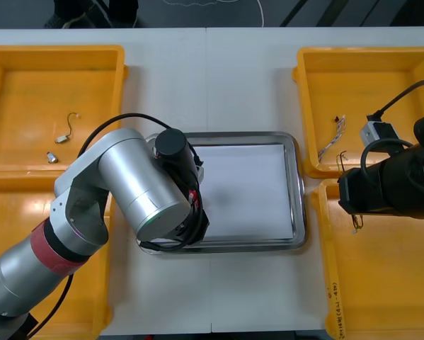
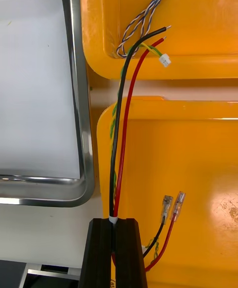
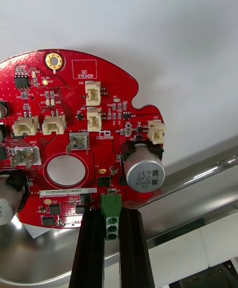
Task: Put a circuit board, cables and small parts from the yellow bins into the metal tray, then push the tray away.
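Evidently two steps are running at once. In the front view, the left arm (image 1: 137, 188) is reaching over the left end of the one metal tray (image 1: 296, 191), which is sitting on the bench (image 1: 247, 78) between four yellow bins (image 1: 56, 99), two at each side. The right arm (image 1: 396, 184) is hanging over the near right bin (image 1: 381, 283). The far left bin is holding two small metal parts (image 1: 52, 157), and the far right bin one twisted blue-and-white cable (image 1: 330, 142).

In the right wrist view, the right gripper (image 2: 116, 248) is pinching a cable bundle (image 2: 119, 134) between nearly closed fingers. The bundle counts one black lead, one red, and a thinner yellow-and-green strand. It is stretching over the bin edges, just beside the tray's rim.

In the left wrist view, the left gripper (image 3: 111, 231) is clamping the green connector (image 3: 111, 207) at the edge of the single round red circuit board (image 3: 74, 134). The board is lying over the tray's near rim and white inside.

The board looks close to being set down. Next, the left gripper should be opening and lifting clear, and the right arm carrying its bundle over the rim without snagging.
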